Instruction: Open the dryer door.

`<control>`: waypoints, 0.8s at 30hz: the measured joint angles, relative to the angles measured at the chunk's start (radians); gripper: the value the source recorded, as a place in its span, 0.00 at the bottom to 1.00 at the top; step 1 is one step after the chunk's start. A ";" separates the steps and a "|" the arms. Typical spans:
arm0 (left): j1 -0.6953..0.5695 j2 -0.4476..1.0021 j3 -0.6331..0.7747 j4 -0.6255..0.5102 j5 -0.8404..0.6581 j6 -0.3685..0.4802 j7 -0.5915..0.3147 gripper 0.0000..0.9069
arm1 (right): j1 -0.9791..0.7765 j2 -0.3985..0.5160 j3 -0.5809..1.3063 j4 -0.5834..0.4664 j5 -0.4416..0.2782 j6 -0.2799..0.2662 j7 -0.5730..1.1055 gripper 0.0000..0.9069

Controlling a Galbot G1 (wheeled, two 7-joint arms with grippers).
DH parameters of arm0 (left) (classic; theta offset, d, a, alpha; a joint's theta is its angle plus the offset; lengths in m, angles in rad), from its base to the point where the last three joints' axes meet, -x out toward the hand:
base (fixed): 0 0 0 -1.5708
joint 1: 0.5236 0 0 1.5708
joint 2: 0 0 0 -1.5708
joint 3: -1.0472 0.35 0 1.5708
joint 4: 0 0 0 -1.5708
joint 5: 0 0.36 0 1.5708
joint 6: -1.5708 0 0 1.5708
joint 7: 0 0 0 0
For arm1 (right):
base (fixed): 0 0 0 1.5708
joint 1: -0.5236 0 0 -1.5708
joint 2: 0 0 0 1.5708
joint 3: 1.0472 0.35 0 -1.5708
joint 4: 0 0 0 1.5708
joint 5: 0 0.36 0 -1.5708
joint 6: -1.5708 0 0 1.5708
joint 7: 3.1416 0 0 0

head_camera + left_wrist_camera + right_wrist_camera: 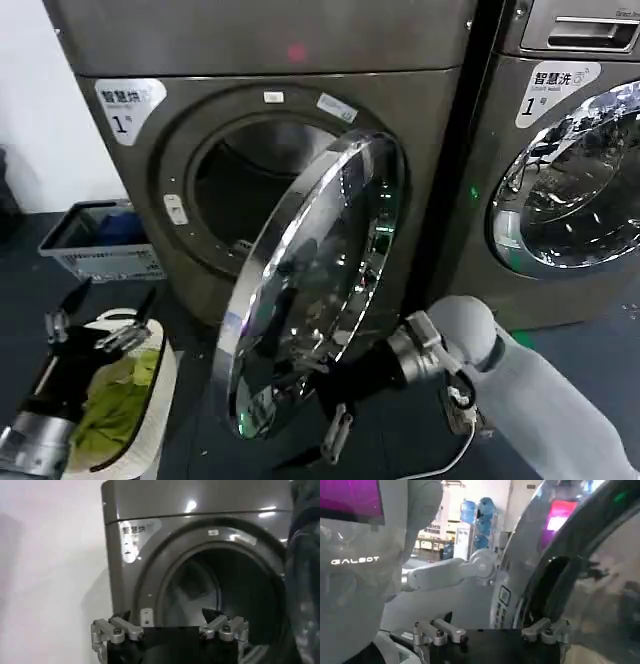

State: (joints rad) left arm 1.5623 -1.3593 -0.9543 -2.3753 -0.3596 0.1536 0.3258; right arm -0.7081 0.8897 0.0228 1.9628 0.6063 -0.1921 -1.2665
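Lower left: your left gripper (100,325) idles, fingers apart, holding nothing. Centre: dryer door (315,290) stands swung well out from the drum opening (245,180). Lower centre-right: right gripper (335,435) sits nearer, behind the door's lower edge; fingers look apart, contact unclear

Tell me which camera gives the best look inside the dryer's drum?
The left wrist view: it faces the dark drum opening straight on, past the open left gripper. The head view shows the drum partly hidden behind the swung-out dryer door. The right wrist view shows the door's shiny face, not the drum.
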 joint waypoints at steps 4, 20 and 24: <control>-0.004 0.017 0.044 0.002 -0.005 0.003 0.006 1.00 | -0.036 -0.003 0.052 -0.018 -0.001 0.002 0.000 1.00; -0.009 0.085 0.184 0.005 0.003 0.025 0.032 1.00 | -0.232 -0.004 0.413 -0.051 -0.041 0.019 -0.035 1.00; -0.017 0.103 0.216 0.007 0.000 0.032 0.034 1.00 | -0.304 -0.003 0.561 -0.042 -0.042 0.027 -0.026 1.00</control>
State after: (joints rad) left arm 1.5457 -1.2568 -0.7382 -2.3684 -0.3597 0.1854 0.3596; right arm -1.0125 0.8869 0.5841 1.9206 0.5640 -0.1651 -1.2924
